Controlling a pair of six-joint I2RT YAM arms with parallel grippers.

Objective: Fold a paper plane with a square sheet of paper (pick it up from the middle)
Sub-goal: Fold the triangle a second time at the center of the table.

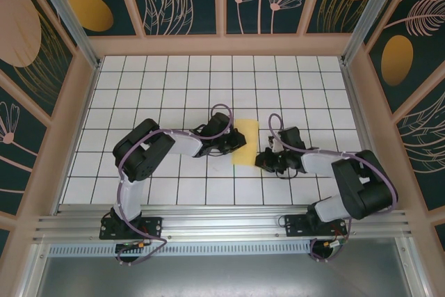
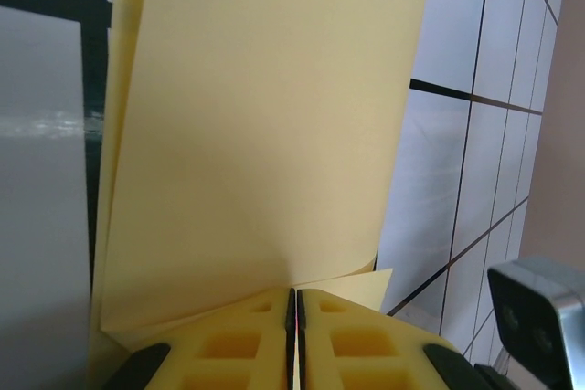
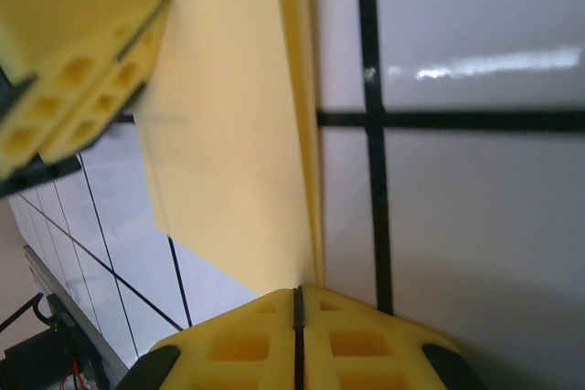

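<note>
R hand (image 3: 294, 295) clenched, tips at sheet edge, pinch unconfirmed | L hand (image 2: 292, 299) clenched at opp. edge, same | square sheet of paper (image 1: 245, 142) doubled over on worktop (image 1: 174, 81), btwn hands | step: centre crease, judged | next: reopen, fold nose corners; calls for single-layer grip.

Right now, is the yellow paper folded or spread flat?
Folded. From above the yellow sheet of paper is a narrow rectangle, and the left wrist view shows two layers stacked.
</note>
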